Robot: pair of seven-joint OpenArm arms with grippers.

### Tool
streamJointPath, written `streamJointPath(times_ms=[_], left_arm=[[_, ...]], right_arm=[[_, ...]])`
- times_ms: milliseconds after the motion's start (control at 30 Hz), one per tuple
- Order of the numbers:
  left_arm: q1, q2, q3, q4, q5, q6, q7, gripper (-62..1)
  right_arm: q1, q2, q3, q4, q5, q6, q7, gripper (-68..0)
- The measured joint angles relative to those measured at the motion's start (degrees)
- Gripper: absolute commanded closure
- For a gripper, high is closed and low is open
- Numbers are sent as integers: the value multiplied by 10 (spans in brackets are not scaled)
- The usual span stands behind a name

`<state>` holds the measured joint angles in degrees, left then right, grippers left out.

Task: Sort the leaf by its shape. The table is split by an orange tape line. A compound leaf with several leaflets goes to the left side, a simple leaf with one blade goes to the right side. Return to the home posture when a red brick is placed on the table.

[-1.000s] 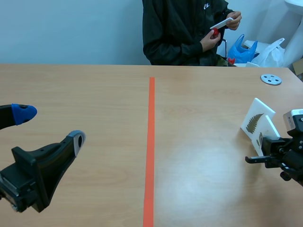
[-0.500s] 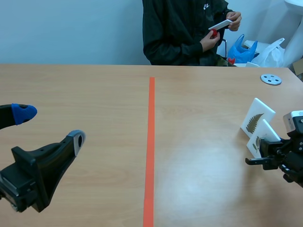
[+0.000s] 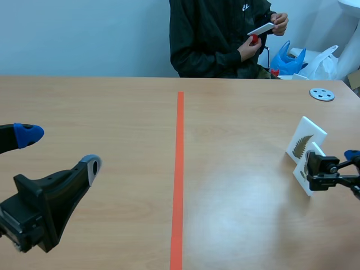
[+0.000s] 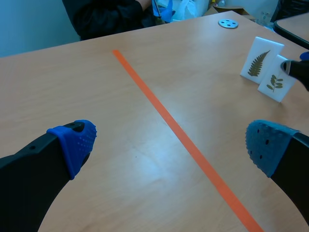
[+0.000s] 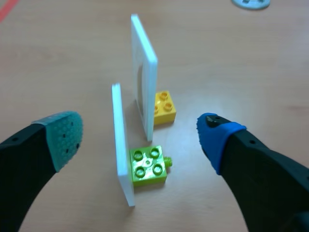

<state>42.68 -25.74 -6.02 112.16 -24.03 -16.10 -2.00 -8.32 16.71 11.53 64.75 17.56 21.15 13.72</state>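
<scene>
Two white leaf cards stand upright right of the orange tape line [image 3: 179,169]. The taller card [image 3: 306,139] shows a fern-like frond and is propped on a yellow brick [image 5: 164,107]. The smaller card [image 3: 305,170] shows a sprig with several leaflets [image 4: 276,84] and stands on a green brick [image 5: 148,166]. My right gripper [image 3: 336,163] is open behind the smaller card, its pads [image 5: 63,135] apart on either side and touching nothing. My left gripper [image 3: 59,151] hangs open over the left half, holding nothing.
A person sits across the table holding a white card with a red piece [image 3: 261,29]. A grey disc [image 3: 322,94] lies at the far right, and bags [image 3: 288,59] sit beyond the table edge. Both cards [image 4: 261,59] stand close to the right edge.
My right gripper has opened and let go of the smaller card, which now stands on the table beside the fern card. The left arm has not moved.
</scene>
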Motion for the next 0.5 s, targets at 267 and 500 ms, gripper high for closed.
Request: streamJointPath(times_ms=[267, 500], left_arm=[[0, 0, 0, 0, 0, 0, 0, -623], [0, 0, 0, 0, 0, 0, 0, -623]], right_arm=[[-51, 19, 19, 101, 56, 70, -20, -597], [-113, 21, 45, 236, 96, 114, -91, -645]])
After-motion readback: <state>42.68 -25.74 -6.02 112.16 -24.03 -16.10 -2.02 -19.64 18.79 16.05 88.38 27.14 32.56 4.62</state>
